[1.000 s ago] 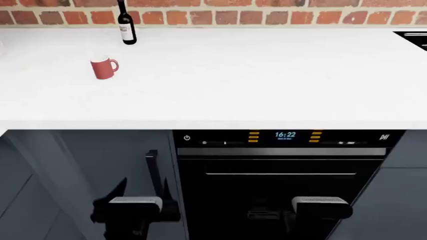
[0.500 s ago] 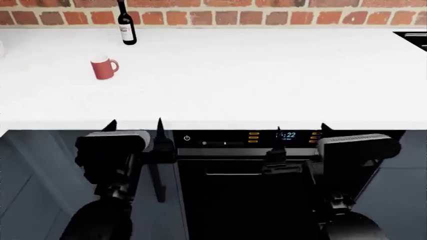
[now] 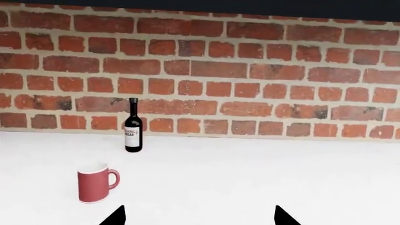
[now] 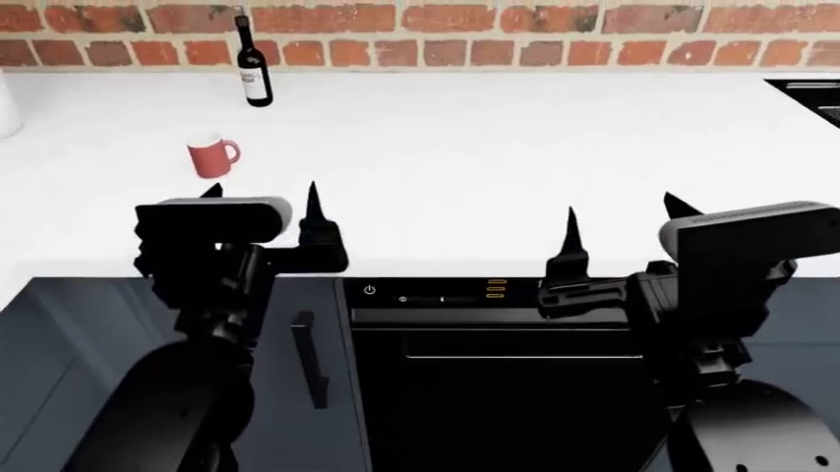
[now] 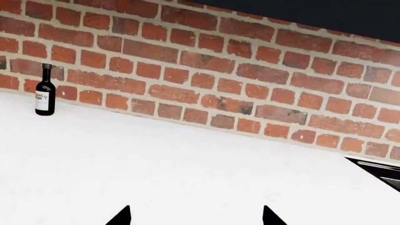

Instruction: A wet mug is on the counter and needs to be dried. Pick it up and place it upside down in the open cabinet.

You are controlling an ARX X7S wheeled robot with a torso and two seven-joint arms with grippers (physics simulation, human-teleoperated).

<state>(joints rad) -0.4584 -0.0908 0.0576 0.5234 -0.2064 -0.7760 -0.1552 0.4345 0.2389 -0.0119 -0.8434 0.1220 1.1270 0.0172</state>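
Both arms had risen from below the counter edge to its front lip, left tool and right tool spread and empty, mug upright at eleven o'clock beyond the left tool, untouched, approach likely beginning.

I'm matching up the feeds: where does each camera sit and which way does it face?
Head view: high, looking down over the counter; left hand and right hand show.
Left wrist view: by that hand, facing the brick wall, mug and wine bottle; fingertips only.
Right wrist view: faces wall and bottle; fingertips only.
All share the bottle.
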